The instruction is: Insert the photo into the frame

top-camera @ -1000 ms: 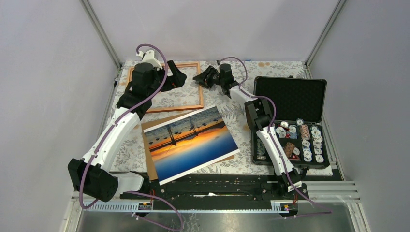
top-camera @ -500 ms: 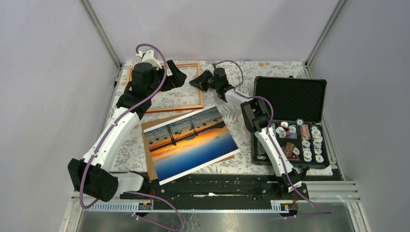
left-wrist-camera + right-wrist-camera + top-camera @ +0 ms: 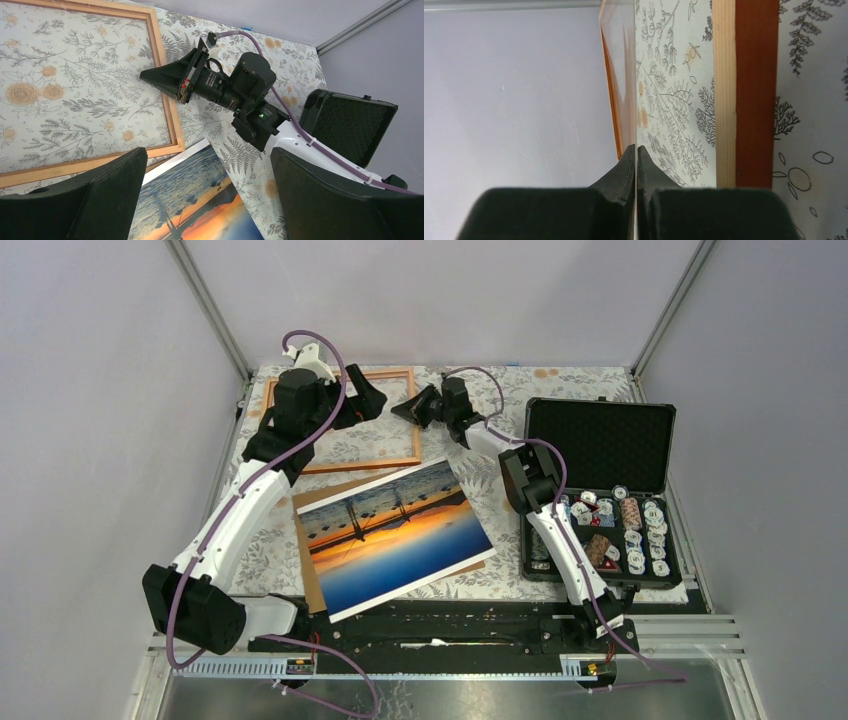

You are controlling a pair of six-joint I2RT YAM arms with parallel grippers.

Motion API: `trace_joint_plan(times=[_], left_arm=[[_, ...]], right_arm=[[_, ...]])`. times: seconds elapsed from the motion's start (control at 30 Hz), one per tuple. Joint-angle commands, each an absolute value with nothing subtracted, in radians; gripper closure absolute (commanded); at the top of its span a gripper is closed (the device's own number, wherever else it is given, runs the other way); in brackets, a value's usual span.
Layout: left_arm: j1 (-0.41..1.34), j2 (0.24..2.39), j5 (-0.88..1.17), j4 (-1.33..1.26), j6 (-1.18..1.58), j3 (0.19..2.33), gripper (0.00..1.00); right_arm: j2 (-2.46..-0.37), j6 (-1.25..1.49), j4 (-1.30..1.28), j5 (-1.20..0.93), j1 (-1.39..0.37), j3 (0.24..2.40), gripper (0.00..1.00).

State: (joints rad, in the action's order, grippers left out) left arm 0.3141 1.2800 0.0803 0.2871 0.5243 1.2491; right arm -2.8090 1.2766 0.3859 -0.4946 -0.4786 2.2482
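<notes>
The photo (image 3: 395, 535), a bridge at sunset, lies face up near the table's front, tilted, partly on a brown backing board (image 3: 306, 555). The orange-brown wooden frame (image 3: 345, 465) lies flat at the back left, with the tablecloth showing inside it. My left gripper (image 3: 365, 400) hovers over the frame, wide open and empty; in its wrist view the photo (image 3: 200, 200) shows between its fingers (image 3: 75, 200). My right gripper (image 3: 405, 408) is shut, its tips (image 3: 145, 76) reaching just over the frame's right rail (image 3: 167, 100). In the right wrist view the fingertips (image 3: 635, 150) press together beside a rail (image 3: 749, 90).
An open black case (image 3: 600, 440) with several chips stands at the right. A floral cloth (image 3: 480, 480) covers the table. Grey walls and metal posts close in the back and sides. The right arm stretches from the front edge past the photo's right corner.
The right gripper's jaws have closed fully and it has slid a little left onto the frame's right rail. The left arm, photo and frame have not moved.
</notes>
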Motion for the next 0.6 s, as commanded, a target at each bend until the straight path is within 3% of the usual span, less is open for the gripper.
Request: trace_joint_plan(times=[0.0, 0.57], left_arm=[[0.307, 1.285, 0.1, 0.235, 0.531, 1.239, 0.01], [0.302, 1.295, 0.117, 0.229, 0.542, 1.237, 0.01]], right_arm=[[-2.695, 1.353, 0.454, -0.548, -0.459, 2.278, 1.0], [-2.739, 1.59, 0.629, -0.601, -0.458, 2.257, 1.0]])
